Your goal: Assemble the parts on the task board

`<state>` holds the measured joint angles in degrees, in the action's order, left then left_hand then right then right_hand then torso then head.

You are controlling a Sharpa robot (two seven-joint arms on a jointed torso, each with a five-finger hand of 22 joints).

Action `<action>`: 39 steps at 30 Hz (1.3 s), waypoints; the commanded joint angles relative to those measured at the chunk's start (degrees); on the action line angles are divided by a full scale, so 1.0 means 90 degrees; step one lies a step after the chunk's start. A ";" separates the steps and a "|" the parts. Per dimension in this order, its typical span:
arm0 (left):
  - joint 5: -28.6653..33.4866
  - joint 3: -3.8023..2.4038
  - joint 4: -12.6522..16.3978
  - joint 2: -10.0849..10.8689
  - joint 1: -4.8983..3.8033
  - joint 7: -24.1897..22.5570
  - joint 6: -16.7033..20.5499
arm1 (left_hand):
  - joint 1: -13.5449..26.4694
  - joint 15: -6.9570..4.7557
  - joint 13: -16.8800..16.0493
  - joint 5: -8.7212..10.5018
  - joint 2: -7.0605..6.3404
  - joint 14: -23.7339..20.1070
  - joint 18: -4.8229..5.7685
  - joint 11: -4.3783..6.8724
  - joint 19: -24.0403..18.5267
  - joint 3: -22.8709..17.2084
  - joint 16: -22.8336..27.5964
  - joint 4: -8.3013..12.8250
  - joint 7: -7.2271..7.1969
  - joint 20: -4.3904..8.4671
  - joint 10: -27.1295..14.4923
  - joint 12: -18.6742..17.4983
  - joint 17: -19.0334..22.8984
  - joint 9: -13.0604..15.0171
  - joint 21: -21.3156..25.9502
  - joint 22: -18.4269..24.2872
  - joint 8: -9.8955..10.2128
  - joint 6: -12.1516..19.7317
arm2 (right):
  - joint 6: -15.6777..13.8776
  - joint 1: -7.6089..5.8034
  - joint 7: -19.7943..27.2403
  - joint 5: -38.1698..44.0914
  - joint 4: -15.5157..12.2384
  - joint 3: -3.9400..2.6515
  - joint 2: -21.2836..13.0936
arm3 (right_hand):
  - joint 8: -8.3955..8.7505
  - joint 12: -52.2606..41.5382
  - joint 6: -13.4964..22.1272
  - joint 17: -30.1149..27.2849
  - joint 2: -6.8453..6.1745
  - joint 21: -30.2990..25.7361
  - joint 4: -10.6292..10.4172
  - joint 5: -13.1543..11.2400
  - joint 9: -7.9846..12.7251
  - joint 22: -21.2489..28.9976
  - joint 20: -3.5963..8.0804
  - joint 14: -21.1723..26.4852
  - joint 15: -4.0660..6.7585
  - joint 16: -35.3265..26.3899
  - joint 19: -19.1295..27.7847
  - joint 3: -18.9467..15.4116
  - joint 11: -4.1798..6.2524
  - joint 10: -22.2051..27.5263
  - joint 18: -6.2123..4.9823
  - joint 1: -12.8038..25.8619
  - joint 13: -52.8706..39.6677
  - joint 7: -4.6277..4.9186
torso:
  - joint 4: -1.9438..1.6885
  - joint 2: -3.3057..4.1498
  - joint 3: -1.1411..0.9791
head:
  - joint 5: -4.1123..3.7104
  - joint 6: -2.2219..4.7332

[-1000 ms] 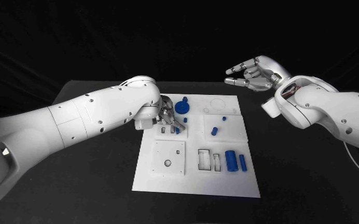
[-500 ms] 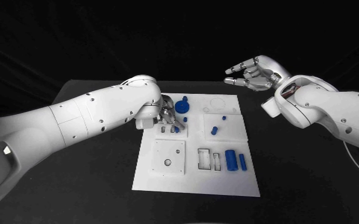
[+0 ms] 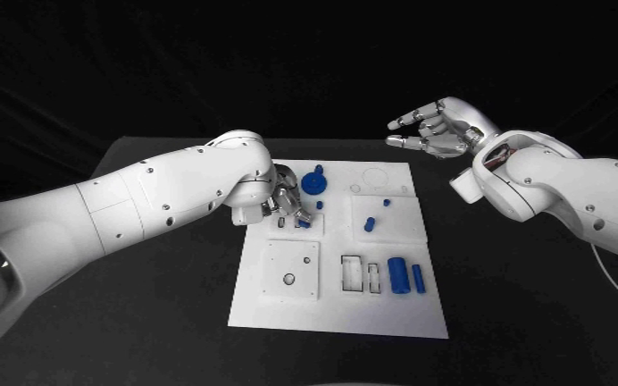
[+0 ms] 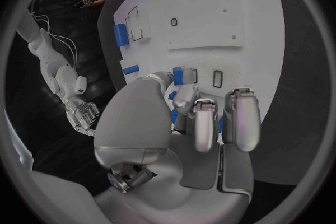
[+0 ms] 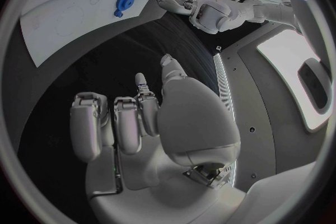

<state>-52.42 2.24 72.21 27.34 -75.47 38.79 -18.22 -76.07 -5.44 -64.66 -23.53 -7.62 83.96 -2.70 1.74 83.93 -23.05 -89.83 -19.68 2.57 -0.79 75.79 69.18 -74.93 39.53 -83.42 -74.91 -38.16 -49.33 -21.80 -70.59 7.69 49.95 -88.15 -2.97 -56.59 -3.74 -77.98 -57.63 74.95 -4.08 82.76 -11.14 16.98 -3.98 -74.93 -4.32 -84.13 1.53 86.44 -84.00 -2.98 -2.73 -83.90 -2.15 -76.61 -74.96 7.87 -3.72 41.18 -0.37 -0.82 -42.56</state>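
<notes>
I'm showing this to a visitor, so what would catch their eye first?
The white task board on the black table, dotted with small blue parts. The left hand sits low over its far left corner beside a blue gear, while the right hand hangs raised beyond the board, holding nothing.

Black table [image 3: 168, 314], dark backdrop

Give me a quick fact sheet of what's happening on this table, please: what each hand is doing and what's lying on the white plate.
Surface: black table
Board: white task board in the middle
Left hand: left hand low over the board's far left part, fingers by a small blue part; whether it holds it, unclear
Right hand: right hand raised beyond the board's far right corner, holding nothing
Other parts: blue gear; two blue cylinders near right
</notes>
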 commanded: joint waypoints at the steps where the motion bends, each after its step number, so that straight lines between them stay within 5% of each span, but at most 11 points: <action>1: 0.0247 -0.0013 0.0090 0.0070 -0.0003 -0.0095 0.0292 | 0.0135 0.0034 0.0007 0.0004 -0.0031 0.0671 0.0032 -0.0005 0.0260 -0.1270 -0.0019 0.1173 0.0013 -0.0024 0.0046 -0.0039 -0.1674 0.0036 0.0023 -0.0381 -0.0057 0.0030 | 0.0124 0.0007 0.0005 0.0060 0.0008 0.0002 0.0010 | -0.0016 -0.0009 0.0040 0.0913 0.0027 -0.0035 0.0002 0.0028 -0.0008 -0.0121 -0.0027 -0.0482 -0.0023 -0.0017 0.0006 -0.0033 -0.0030 -0.0121 -0.0100 0.0018 -0.0977 0.0015 | -0.0005 -0.0003 -0.0003 | 0.0002 0.0004; 12: -0.0034 -0.0032 0.0542 0.0444 0.0017 -0.0222 0.0958 | 0.0366 0.0020 -0.0059 0.0022 -0.0168 0.0671 0.0043 0.0005 0.0284 -0.1647 -0.0019 0.1428 -0.0004 -0.0018 0.0116 0.0024 -0.1674 0.0157 -0.0007 -0.0446 -0.0132 0.0010 | 0.0140 0.0010 0.0001 0.0055 0.0013 0.0009 -0.0021 | -0.0019 -0.0004 0.0036 0.0905 0.0038 -0.0038 -0.0007 0.0041 -0.0009 -0.0118 -0.0027 -0.0481 -0.0022 -0.0022 0.0007 -0.0050 -0.0029 -0.0119 -0.0100 0.0048 -0.0973 0.0014 | -0.0021 -0.0004 -0.0008 | 0.0010 0.0004; 26: -0.1088 -0.0008 0.0818 0.0549 0.0279 -0.0263 0.1842 | 0.0409 0.0013 -0.0127 0.0029 -0.0218 0.0671 0.0057 0.0013 0.0308 -0.1733 -0.0019 0.1505 -0.0012 -0.0012 0.0173 0.0086 -0.1674 0.0174 -0.0047 -0.0516 -0.0143 -0.0027 | 0.0139 0.0011 0.0011 0.0010 0.0016 0.0017 -0.0053 | -0.0020 -0.0006 0.0035 0.0909 0.0052 -0.0040 -0.0020 0.0052 -0.0010 -0.0116 -0.0026 -0.0482 -0.0022 -0.0021 0.0007 -0.0068 -0.0029 -0.0121 -0.0101 0.0084 -0.0972 0.0014 | -0.0022 -0.0011 -0.0009 | 0.0025 0.0001; 39: -0.1419 0.0001 0.0839 0.0555 0.0333 -0.0142 0.1351 | 0.0429 0.0010 -0.0131 0.0030 -0.0228 0.0671 0.0060 0.0017 0.0313 -0.1772 -0.0019 0.1526 -0.0015 -0.0009 0.0184 0.0091 -0.1674 0.0179 -0.0055 -0.0531 -0.0146 -0.0039 | 0.0156 0.0015 0.0014 0.0001 0.0025 0.0024 -0.0053 | -0.0019 -0.0001 0.0036 0.0906 0.0055 -0.0040 -0.0024 0.0055 -0.0010 -0.0117 -0.0026 -0.0481 -0.0022 -0.0023 0.0006 -0.0073 -0.0029 -0.0119 -0.0101 0.0094 -0.0969 0.0014 | -0.0018 -0.0004 -0.0013 | 0.0033 -0.0037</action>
<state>-63.24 2.25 79.62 32.36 -72.50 37.31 -3.86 -72.24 -5.43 -65.80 -23.39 -10.06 83.97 -2.70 1.77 83.92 -28.96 -89.83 -15.79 2.77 -0.80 77.02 69.69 -74.91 41.05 -83.65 -74.91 -39.23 -49.77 -21.27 -70.51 7.65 49.83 -87.93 -2.75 -57.09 -3.74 -77.98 -57.62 74.92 -3.61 82.75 -11.46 17.20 -3.98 -74.90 -4.32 -84.13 1.53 86.44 -84.00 -3.30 -2.73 -83.90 -2.15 -76.15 -74.97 7.87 -3.90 41.10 -0.48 -0.50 -42.81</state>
